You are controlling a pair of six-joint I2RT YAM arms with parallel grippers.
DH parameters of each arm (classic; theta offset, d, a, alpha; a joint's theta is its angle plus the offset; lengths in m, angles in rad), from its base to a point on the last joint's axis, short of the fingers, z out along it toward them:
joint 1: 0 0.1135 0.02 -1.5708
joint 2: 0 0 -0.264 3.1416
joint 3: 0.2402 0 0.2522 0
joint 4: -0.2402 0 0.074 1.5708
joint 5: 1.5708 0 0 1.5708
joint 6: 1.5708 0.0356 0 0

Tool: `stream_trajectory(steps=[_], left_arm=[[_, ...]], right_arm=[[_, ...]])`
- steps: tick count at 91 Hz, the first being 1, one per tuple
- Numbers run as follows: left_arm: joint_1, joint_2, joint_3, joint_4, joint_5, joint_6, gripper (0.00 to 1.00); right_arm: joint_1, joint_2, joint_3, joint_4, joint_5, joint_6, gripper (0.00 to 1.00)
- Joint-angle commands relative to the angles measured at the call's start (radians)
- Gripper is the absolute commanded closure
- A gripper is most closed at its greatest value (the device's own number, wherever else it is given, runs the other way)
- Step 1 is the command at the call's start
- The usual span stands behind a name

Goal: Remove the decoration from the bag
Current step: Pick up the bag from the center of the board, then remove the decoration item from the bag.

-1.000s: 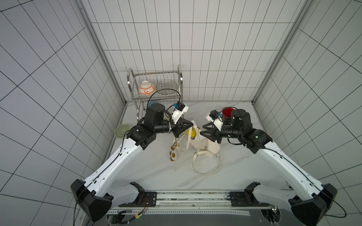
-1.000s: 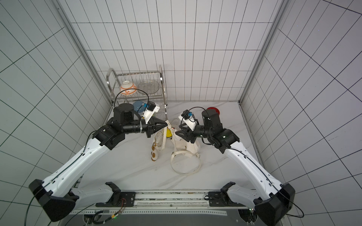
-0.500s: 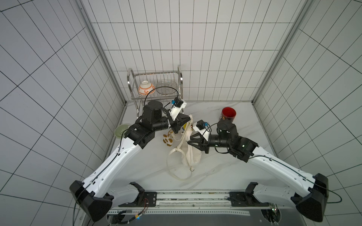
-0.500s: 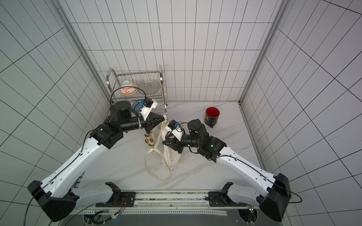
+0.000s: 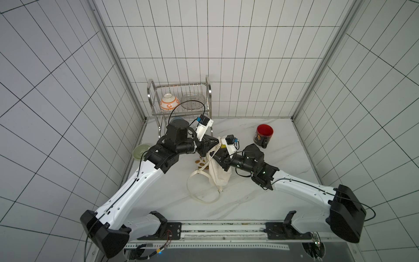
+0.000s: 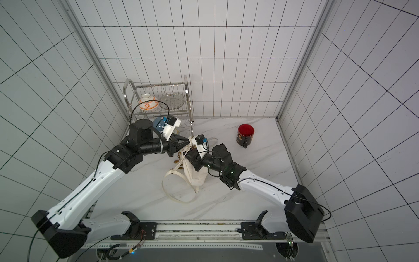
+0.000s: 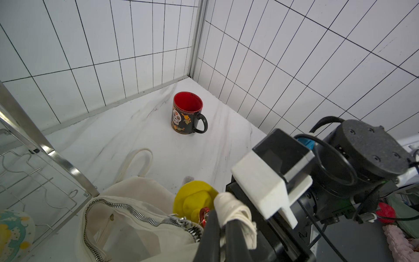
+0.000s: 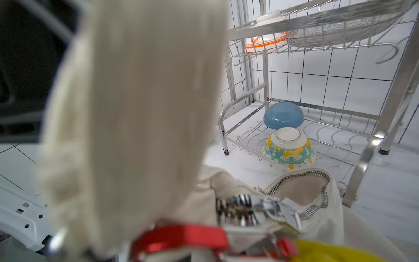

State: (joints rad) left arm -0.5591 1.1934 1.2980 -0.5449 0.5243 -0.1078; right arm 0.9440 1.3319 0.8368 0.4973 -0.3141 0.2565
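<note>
Left gripper (image 7: 223, 225) clamps a strap (image 7: 237, 212) of the bag (image 5: 218, 177); right gripper (image 6: 192, 158) is at the yellow decoration (image 7: 195, 199) beside the bag's zip (image 7: 140, 211), jaws unclear; next, unclip it

Soft even overhead light in both top views, faint shadows only, tile lines bent hard near the edges. Bright and crisp in the left wrist view, slight glare off the dish rack (image 7: 65, 165) rail. Right wrist view mushy up close: bag strap (image 8: 136, 113) and red clip (image 8: 181, 236) way out of focus, patterned bowl (image 8: 289, 147) behind sharp.
</note>
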Motion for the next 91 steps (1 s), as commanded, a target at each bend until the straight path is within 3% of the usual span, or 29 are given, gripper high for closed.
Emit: stream_trajectory(steps=[1, 33, 46, 71, 91], left_arm=[[0.008, -0.071, -0.043, 0.006, 0.019, 0.042, 1.0], [0.083, -0.047, -0.055, 0.087, 0.147, 0.11, 1.0], [0.091, -0.036, -0.042, 0.101, 0.19, 0.114, 1.0], [0.094, -0.027, -0.039, 0.111, 0.184, 0.092, 1.0], [0.093, -0.025, -0.048, 0.135, 0.186, 0.076, 1.0]], right_arm=[[0.003, -0.058, -0.006, 0.046, -0.044, -0.009, 0.77], [0.004, -0.348, -0.042, -0.47, -0.043, -0.283, 0.73], [0.002, -0.414, -0.02, -0.589, 0.067, -0.376, 0.72], [-0.001, -0.352, 0.037, -0.525, 0.142, -0.356, 0.66], [0.011, -0.29, 0.047, -0.386, 0.095, -0.286, 0.62]])
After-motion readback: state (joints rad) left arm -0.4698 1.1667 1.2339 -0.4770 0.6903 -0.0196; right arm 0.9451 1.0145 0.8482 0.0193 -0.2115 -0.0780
